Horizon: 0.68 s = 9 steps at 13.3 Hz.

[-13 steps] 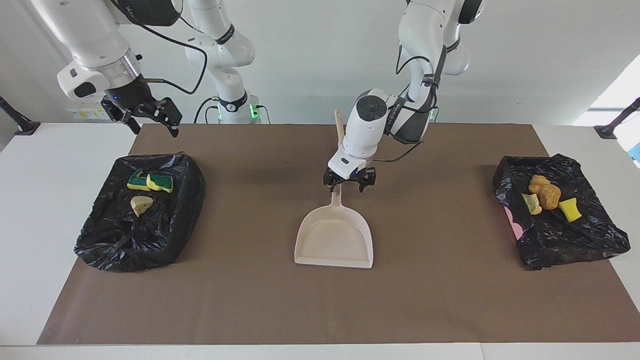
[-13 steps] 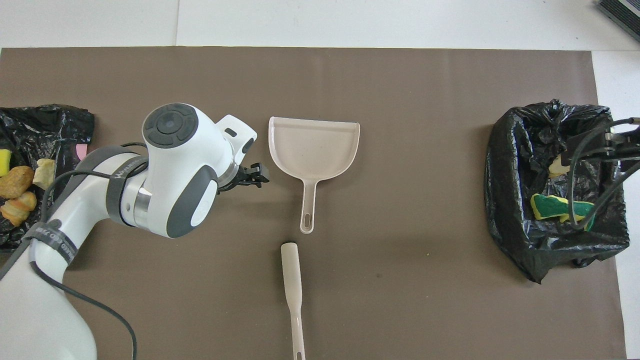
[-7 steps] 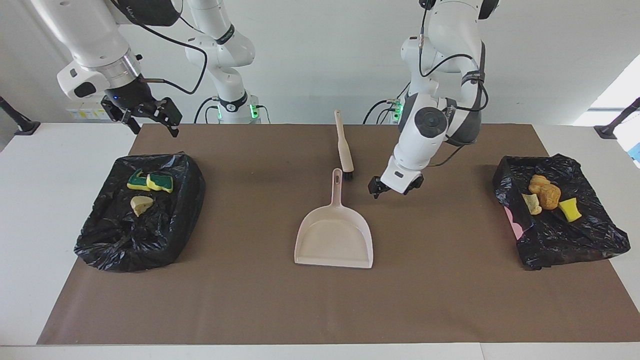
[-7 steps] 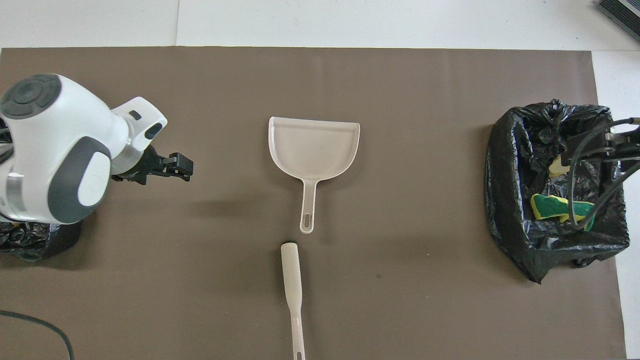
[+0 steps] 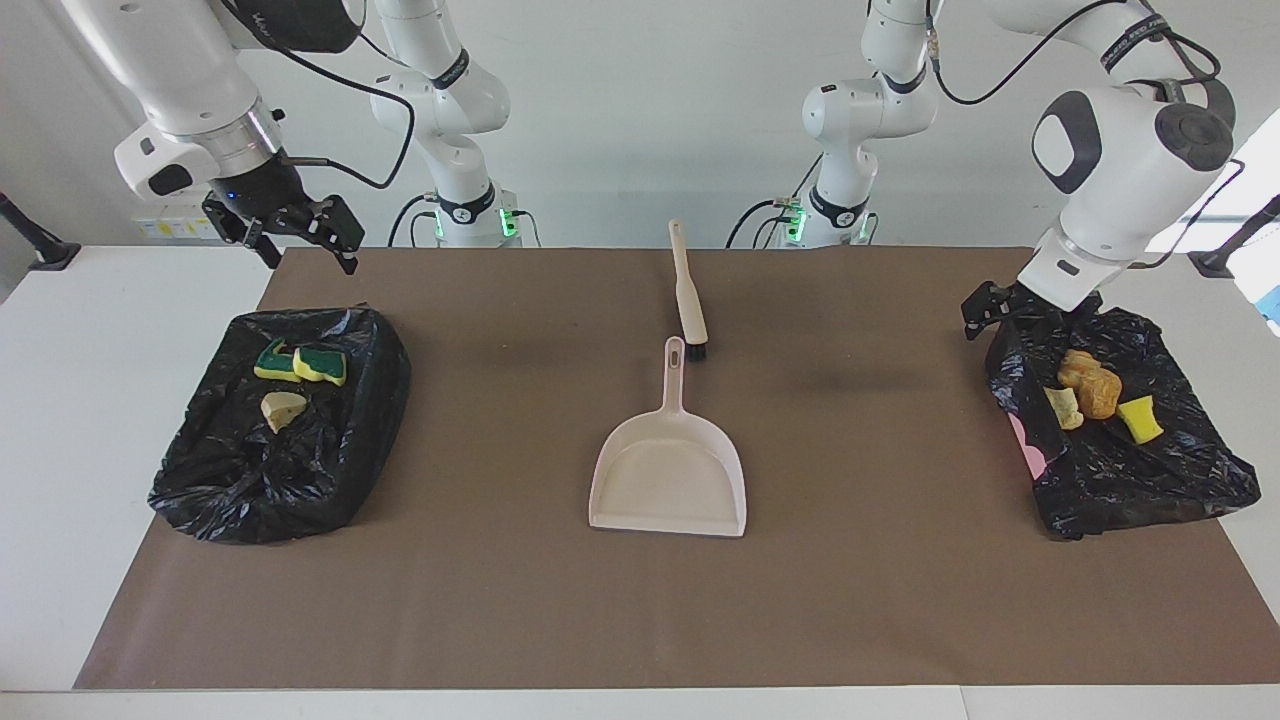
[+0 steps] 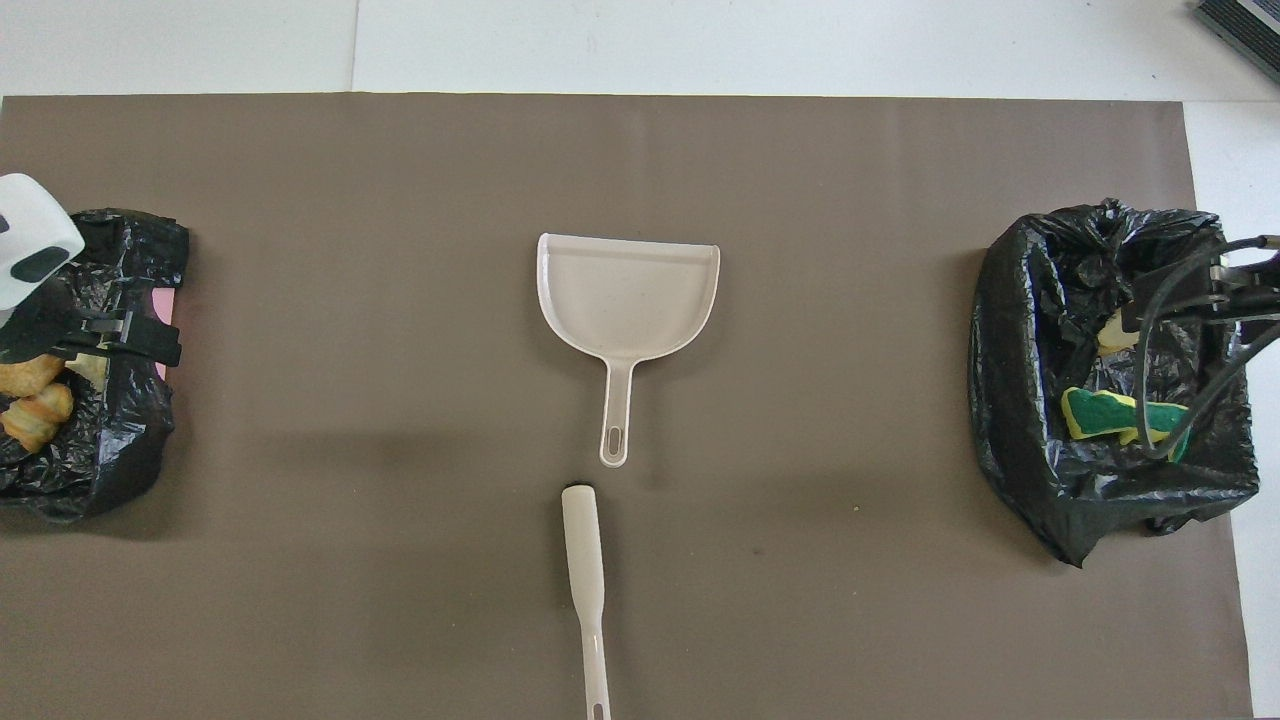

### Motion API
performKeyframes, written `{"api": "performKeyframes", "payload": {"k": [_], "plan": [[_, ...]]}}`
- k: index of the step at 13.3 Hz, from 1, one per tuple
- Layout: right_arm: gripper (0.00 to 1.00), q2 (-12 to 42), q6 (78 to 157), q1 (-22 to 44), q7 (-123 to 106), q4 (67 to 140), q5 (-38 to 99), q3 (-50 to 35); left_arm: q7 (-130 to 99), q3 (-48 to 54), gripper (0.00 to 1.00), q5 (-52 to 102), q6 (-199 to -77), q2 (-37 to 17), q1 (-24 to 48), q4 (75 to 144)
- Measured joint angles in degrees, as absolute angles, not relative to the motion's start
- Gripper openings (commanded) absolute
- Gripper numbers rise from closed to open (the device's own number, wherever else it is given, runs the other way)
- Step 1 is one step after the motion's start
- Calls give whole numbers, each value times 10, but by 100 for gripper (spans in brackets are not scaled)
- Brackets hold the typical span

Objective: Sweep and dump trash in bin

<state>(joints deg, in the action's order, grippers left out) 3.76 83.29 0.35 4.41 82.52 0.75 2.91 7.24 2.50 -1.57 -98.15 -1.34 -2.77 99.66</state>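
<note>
The trash lies in two black-bagged bins. The bin [image 5: 230,480] at the right arm's end holds yellow chunks with green tops [image 5: 300,362] and a beige chunk [image 5: 282,408]. The bin [image 5: 1150,490] at the left arm's end holds orange-brown chunks [image 5: 1090,385], a beige chunk [image 5: 1063,405] and a yellow one [image 5: 1140,418]. My left gripper [image 5: 985,308] is open and empty, up over that bin's edge nearest the table's middle; it also shows in the overhead view [image 6: 140,338]. My right gripper [image 5: 295,235] is open and empty, waiting above the other bin.
A beige dustpan [image 5: 668,478] lies flat mid-table, its handle pointing toward the robots. A beige brush [image 5: 687,295] with black bristles lies nearer to the robots, its bristle end just beside the dustpan's handle tip. A brown mat [image 5: 860,600] covers the table.
My left gripper has swung away from the dustpan's handle to over the bin at the left arm's end. The dustpan, the brush and the right arm have not moved.
</note>
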Motion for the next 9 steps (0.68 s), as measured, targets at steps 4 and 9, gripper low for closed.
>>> {"api": "performKeyframes", "payload": {"k": [4, 9], "plan": [[100, 38, 833, 3, 45, 825, 7, 29, 72, 32, 100, -11, -913, 5, -27, 911], [100, 38, 833, -5, 45, 826, 7, 31, 71, 30, 100, 4, -823, 11, -27, 849]]}}
